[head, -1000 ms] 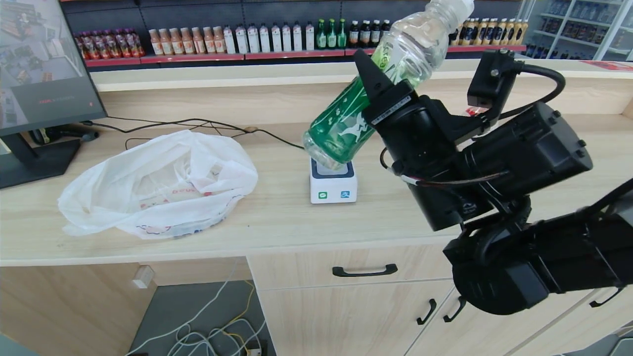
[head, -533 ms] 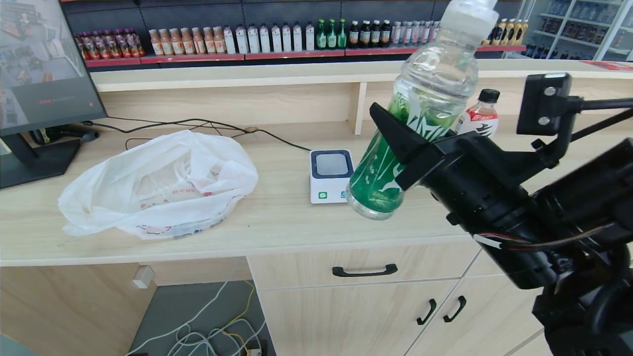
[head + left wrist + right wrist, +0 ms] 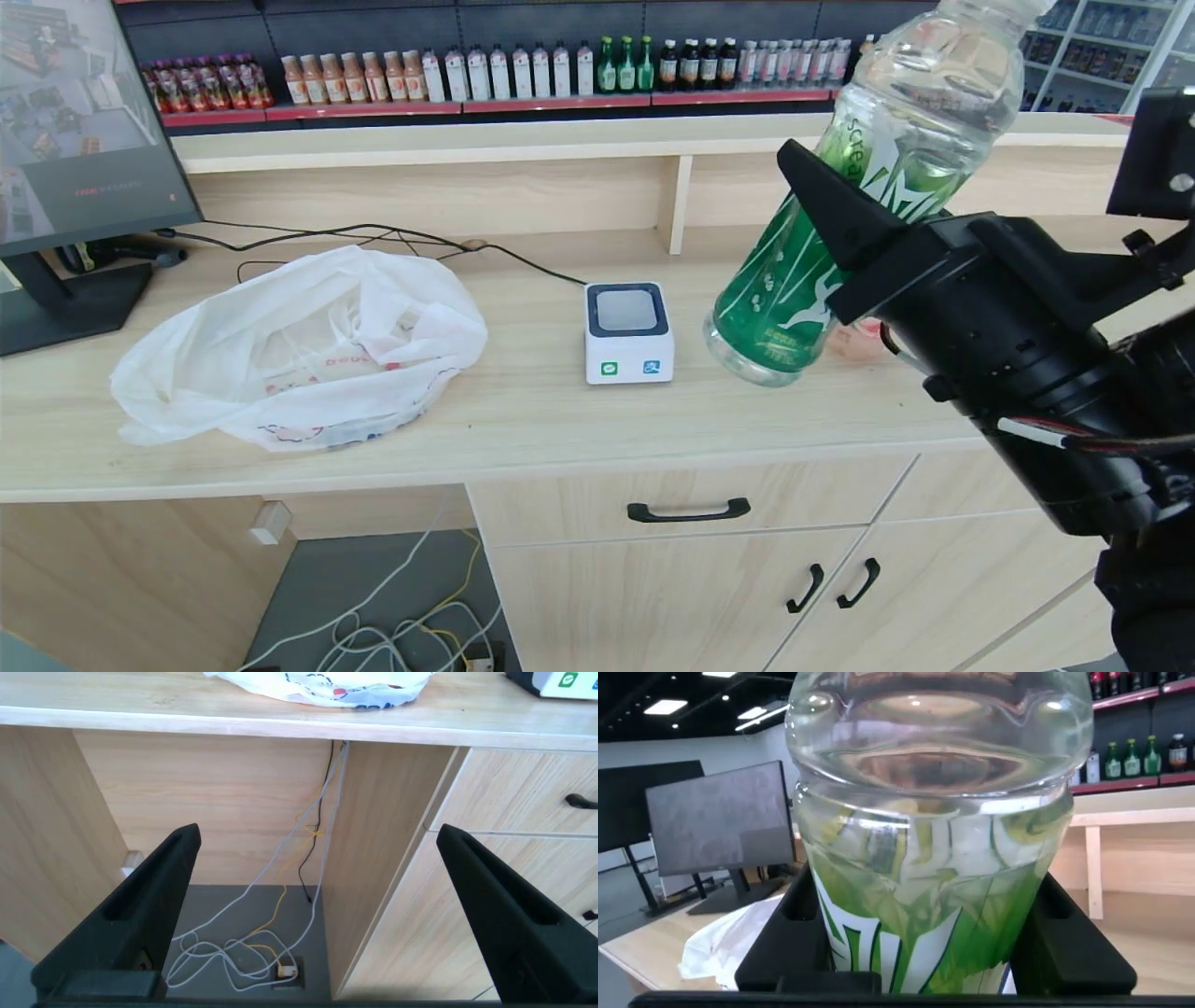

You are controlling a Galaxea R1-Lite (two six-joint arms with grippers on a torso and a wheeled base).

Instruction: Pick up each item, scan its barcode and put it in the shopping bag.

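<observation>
**Bottle gripped in the right jaws, just right of the scanner**

The right gripper's [image 3: 845,201] jaws are closed on the bottle [image 3: 794,280], one on each side of its green label, about midway up the body. The near finger [image 3: 826,201] lies flat against the label. The bottle is tilted, with its base low and toward the scanner [image 3: 628,331] and its clear neck up and away to the right. It hangs above the counter [image 3: 523,420], base off the wood, just right of the scanner. The bag [image 3: 299,350] lies open on the counter, well apart from the bottle, on the scanner's far left side. The left gripper [image 3: 318,840] is held in front of the counter, above the height of its top, with its jaws spread wide and nothing between them, facing cables [image 3: 280,943] on the floor.
</observation>
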